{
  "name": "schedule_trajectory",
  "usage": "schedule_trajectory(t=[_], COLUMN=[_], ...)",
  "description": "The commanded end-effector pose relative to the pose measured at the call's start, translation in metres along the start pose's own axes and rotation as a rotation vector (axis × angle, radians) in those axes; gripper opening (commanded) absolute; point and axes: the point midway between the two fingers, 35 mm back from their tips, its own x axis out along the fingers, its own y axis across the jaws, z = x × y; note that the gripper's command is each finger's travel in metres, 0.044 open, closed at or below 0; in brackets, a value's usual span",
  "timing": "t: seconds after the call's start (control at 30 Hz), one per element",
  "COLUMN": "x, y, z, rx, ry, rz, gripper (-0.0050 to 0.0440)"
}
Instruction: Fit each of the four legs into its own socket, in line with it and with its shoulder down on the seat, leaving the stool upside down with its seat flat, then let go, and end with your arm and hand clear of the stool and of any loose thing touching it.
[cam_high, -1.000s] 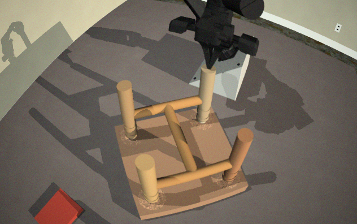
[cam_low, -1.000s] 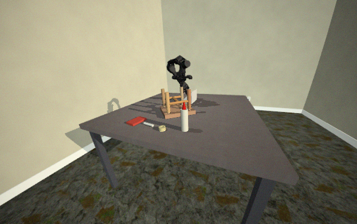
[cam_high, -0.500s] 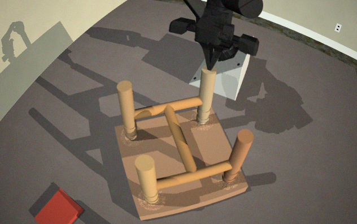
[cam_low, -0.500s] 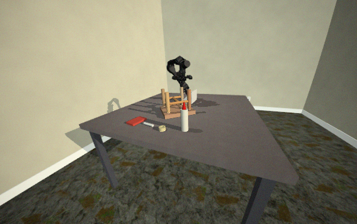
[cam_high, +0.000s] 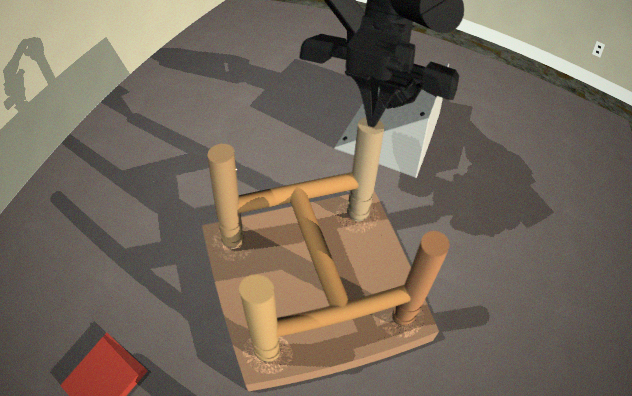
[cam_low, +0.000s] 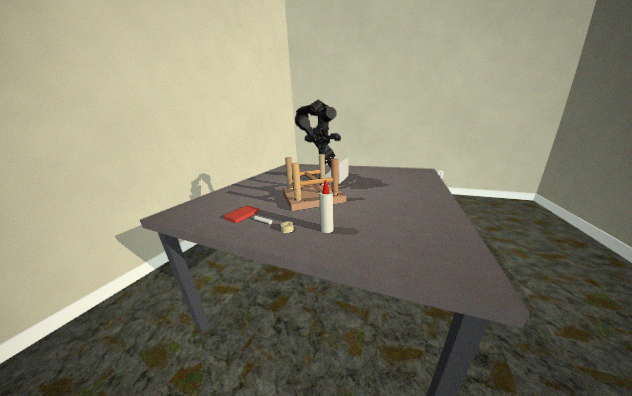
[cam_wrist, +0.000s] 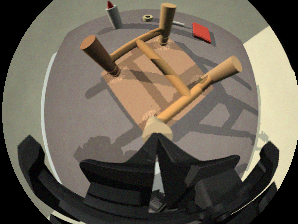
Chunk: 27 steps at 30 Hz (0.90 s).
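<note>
The wooden stool lies upside down with its seat (cam_high: 320, 295) flat on the table. Four legs stand in the corner sockets: the far left leg (cam_high: 224, 195), the far right leg (cam_high: 366, 170), the near left leg (cam_high: 260, 316) and the near right leg (cam_high: 422, 276). Rungs (cam_high: 320, 250) join them. My gripper (cam_high: 372, 120) is shut and empty. Its fingertips press down on the top end of the far right leg. In the wrist view the closed fingers (cam_wrist: 156, 143) sit on that leg's top (cam_wrist: 157, 127). The stool also shows in the exterior view (cam_low: 312, 185).
A white block (cam_high: 400, 137) stands right behind the far right leg. A red flat block (cam_high: 102, 372) lies near left. A glue bottle (cam_low: 326, 210), a tape roll (cam_low: 287, 227) and a small white stick (cam_low: 262, 220) lie in front of the stool.
</note>
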Motion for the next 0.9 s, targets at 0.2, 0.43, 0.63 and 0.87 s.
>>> schedule_trajectory(t=[0.2, 0.43, 0.63, 0.87], x=[0.0168, 0.0175, 0.0182, 0.0191], y=[-0.0042, -0.0042, -0.0042, -0.0043], z=[-0.0072, -0.0075, -0.0077, -0.0080], rx=[-0.009, -0.009, -0.009, -0.009], ry=[0.045, 0.045, 0.045, 0.045], rz=[-0.032, -0.032, -0.032, -0.032], gripper=[0.0000, 0.0000, 0.0000, 0.0000])
